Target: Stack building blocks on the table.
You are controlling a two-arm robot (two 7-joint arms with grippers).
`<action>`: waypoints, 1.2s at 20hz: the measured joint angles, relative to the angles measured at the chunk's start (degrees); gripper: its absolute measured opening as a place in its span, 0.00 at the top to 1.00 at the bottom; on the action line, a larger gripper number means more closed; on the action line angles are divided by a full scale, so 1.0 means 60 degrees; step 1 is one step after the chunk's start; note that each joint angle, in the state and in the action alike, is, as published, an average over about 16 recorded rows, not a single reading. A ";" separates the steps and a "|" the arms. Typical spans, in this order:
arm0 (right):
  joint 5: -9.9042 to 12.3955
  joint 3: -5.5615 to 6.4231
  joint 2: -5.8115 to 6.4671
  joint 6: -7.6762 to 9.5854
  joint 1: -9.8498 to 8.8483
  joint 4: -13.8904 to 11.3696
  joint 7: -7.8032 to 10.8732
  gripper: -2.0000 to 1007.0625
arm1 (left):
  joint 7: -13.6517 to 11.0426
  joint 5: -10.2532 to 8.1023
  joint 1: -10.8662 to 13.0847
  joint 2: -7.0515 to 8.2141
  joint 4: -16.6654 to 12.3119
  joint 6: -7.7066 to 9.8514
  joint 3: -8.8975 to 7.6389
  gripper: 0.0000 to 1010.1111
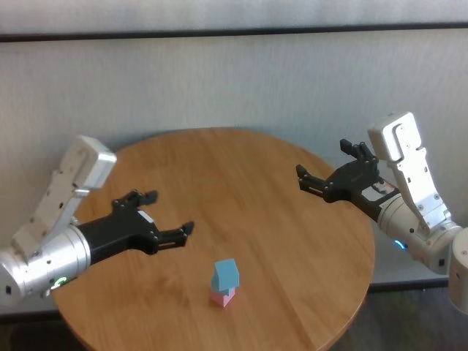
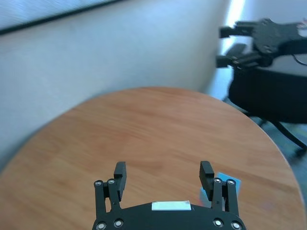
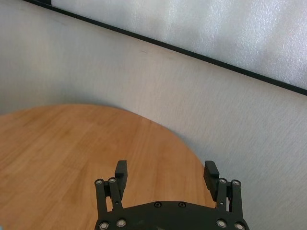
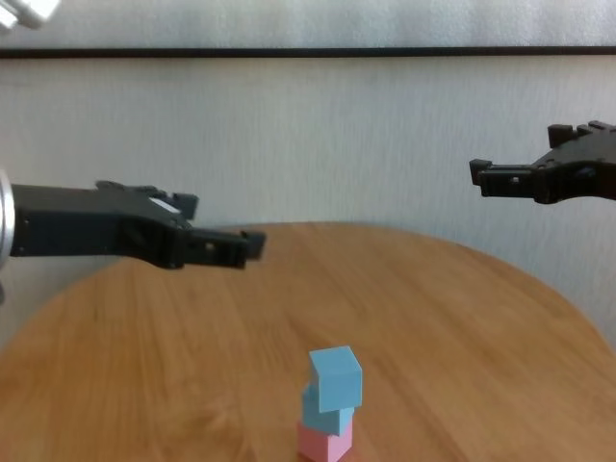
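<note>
Here the three building blocks stand stacked near the round wooden surface's (image 1: 241, 175) near edge: pink block (image 4: 323, 444) at the bottom, a light blue block (image 4: 323, 414) on it, another blue block (image 4: 336, 376) on top, slightly askew. Bare wood lies all around. The left claw (image 1: 167, 216) hovers spread over the left side; the right claw (image 1: 330, 170) hangs spread above the far right edge. A pale wall stands behind.

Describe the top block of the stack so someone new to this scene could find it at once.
On the round light-brown wood-grain table, a three-cube tower stands near the front edge, between and apart from both open end effectors. The top light-blue matte cube sits twisted on another light-blue matte cube, which rests on the pink matte cube. It alone carries nothing above.
</note>
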 joint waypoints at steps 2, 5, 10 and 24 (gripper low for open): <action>0.0000 0.0000 0.0000 0.0000 0.0000 0.0000 0.0000 0.00 | 0.0464 0.0049 0.0276 -0.0089 -0.0167 -0.0074 -0.0224 0.01; 0.0000 0.0000 0.0000 0.0000 0.0000 0.0000 0.0000 0.00 | 0.1016 0.0137 0.0661 -0.0260 -0.0387 -0.0197 -0.0498 0.01; 0.0000 0.0000 0.0000 0.0000 0.0000 0.0000 0.0000 0.00 | 0.1528 0.0279 0.1113 -0.0559 -0.0629 -0.0430 -0.0723 0.01; 0.0000 0.0000 0.0000 0.0000 0.0000 0.0000 0.0000 0.00 | 0.1684 0.0409 0.1358 -0.0874 -0.0735 -0.0679 -0.0683 0.01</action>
